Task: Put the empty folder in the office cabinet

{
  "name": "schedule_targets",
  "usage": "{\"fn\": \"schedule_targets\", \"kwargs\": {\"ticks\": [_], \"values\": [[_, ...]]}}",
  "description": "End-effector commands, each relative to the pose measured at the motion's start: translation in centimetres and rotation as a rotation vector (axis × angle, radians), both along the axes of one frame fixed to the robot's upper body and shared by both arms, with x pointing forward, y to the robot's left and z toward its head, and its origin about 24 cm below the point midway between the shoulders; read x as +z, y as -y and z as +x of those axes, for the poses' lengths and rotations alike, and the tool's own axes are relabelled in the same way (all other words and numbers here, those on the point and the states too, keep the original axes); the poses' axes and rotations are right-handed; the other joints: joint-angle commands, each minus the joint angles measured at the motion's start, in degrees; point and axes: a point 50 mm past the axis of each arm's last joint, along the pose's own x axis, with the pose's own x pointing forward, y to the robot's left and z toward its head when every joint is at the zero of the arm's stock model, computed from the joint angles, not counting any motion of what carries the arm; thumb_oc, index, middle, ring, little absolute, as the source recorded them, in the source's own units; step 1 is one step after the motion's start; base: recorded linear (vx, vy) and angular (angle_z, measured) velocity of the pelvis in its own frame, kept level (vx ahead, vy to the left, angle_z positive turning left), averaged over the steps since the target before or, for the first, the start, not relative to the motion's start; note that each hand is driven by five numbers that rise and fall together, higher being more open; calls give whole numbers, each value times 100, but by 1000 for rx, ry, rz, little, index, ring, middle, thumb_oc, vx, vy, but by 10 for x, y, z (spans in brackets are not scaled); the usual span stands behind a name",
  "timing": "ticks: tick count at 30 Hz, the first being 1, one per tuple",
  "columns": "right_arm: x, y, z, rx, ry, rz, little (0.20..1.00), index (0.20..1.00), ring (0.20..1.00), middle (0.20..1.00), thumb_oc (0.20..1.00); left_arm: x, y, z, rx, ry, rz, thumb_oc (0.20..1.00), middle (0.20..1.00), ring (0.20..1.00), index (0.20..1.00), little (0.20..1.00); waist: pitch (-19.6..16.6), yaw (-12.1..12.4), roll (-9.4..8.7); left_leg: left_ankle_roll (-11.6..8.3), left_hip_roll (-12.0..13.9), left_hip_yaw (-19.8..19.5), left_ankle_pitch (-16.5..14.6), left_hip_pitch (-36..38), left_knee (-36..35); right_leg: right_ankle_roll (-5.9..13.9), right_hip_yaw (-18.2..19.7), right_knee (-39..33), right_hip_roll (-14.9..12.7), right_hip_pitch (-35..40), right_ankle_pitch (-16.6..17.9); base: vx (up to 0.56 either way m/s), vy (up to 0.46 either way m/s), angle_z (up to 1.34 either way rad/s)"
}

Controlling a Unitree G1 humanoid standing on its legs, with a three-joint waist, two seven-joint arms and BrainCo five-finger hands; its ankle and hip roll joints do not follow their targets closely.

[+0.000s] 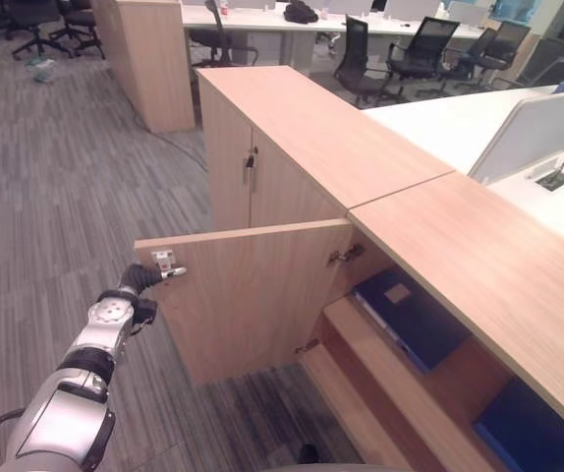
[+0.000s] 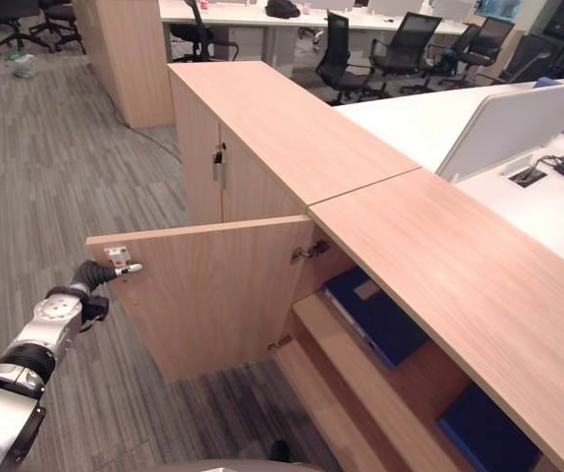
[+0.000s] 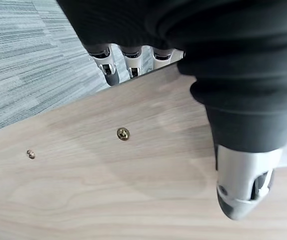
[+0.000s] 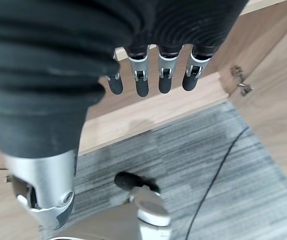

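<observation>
The office cabinet [image 1: 479,265] stands with its door [image 1: 253,295] swung wide towards me. Inside, a dark blue folder [image 1: 410,315] with a pale label lies flat on a shelf [image 1: 361,339]. My left hand [image 1: 141,279] is at the door's free edge beside the metal lock plate [image 1: 164,262]. In the left wrist view its fingers [image 3: 109,67] reach just over that edge and its thumb [image 3: 243,185] lies straight along the wooden face, near two brass screws. My right hand [image 4: 141,80] hangs relaxed and holds nothing, above the carpet in front of the cabinet's lowest board [image 4: 148,112].
A second blue item [image 1: 528,433] sits lower down at the cabinet's right end. A neighbouring cabinet [image 1: 262,177] behind has shut doors. White desks [image 1: 459,118] with a partition lie to the right, office chairs [image 1: 415,54] beyond. Grey carpet [image 1: 56,197] spreads to the left.
</observation>
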Motion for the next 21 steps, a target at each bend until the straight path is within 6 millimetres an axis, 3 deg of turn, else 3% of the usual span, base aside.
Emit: {"fn": "schedule_targets", "kwargs": {"ticks": [1,3,5,7,10,12,13,14,15,16,18,21], "values": [[4,8,20,41,24,-35,1000,1000,1000,1000,1000,13,99,27,-400,91,-42,1000,1000,1000,1000,1000,118,-384,156,-143,86,-230,-228,-152,21,716,45,175,-371,781,-788,-53,22,21],[4,8,21,26,30,-35,1000,1000,1000,1000,1000,9,102,21,-425,80,-53,1000,1000,1000,1000,1000,150,-364,184,-136,84,-247,-207,-194,21,717,39,208,-385,744,-789,-62,8,19],[5,8,28,-2,58,-30,1000,1000,1000,1000,1000,-1,113,3,-513,54,-90,1000,1000,1000,1000,1000,270,-269,275,-107,68,-278,-154,-277,21,719,-11,354,-414,632,-796,-142,-4,11],[9,7,54,11,119,-33,1000,1000,1000,1000,1000,-5,115,-7,-551,33,-97,1000,1000,1000,1000,1000,504,-153,414,-76,148,-162,-68,-431,21,771,-144,829,-473,258,-772,-293,-25,-1],[13,5,77,15,181,-28,1000,1000,1000,1000,1000,-20,102,-31,-541,-44,-136,1000,1000,1000,1000,1000,553,168,640,-56,320,152,168,-759,21,730,-912,1343,-741,198,-978,-286,-61,-28],[14,4,80,21,188,-28,1000,1000,1000,1000,1000,-28,98,-41,-531,-78,-160,1000,1000,1000,1000,1000,522,237,687,-51,363,250,227,-801,21,709,-1047,1560,-878,219,-1039,-137,-38,-52],[15,4,82,26,192,-29,1000,1000,1000,1000,1000,-33,95,-51,-527,-103,-180,1000,1000,1000,1000,1000,490,325,734,-32,400,336,259,-822,21,692,-1152,1697,-1018,265,-1029,-172,-111,-75],[16,4,86,29,203,-32,1000,1000,1000,1000,1000,-43,90,-69,-513,-148,-211,1000,1000,1000,1000,1000,416,524,763,-32,459,505,324,-881,21,723,-1382,1740,-1332,491,-905,-160,-105,-62],[15,4,85,30,201,-32,1000,1000,1000,1000,1000,-44,89,-70,-512,-150,-212,1000,1000,1000,1000,1000,433,520,743,-28,429,512,292,-833,21,748,-1370,1769,-1367,522,-941,-249,-236,-62],[17,4,90,24,216,-36,1000,1000,1000,1000,1000,-55,86,-85,-474,-197,-258,1000,1000,1000,1000,1000,331,740,735,-45,459,676,430,-972,26,864,-1577,1580,-1620,804,-625,-191,-169,-72],[17,3,91,19,222,-36,1000,1000,1000,1000,1000,-62,85,-96,-436,-218,-295,1000,1000,1000,1000,1000,267,861,680,-76,412,779,440,-1007,61,1010,-1594,1214,-1738,1094,-526,-157,-189,-92],[19,2,98,36,245,-37,1000,1000,1000,1000,1000,-64,91,-102,-417,-209,-352,1000,1000,1000,1000,1000,223,832,811,-270,671,934,661,-1061,92,1055,-1547,640,-1533,1198,-691,-131,-315,-86]]}}
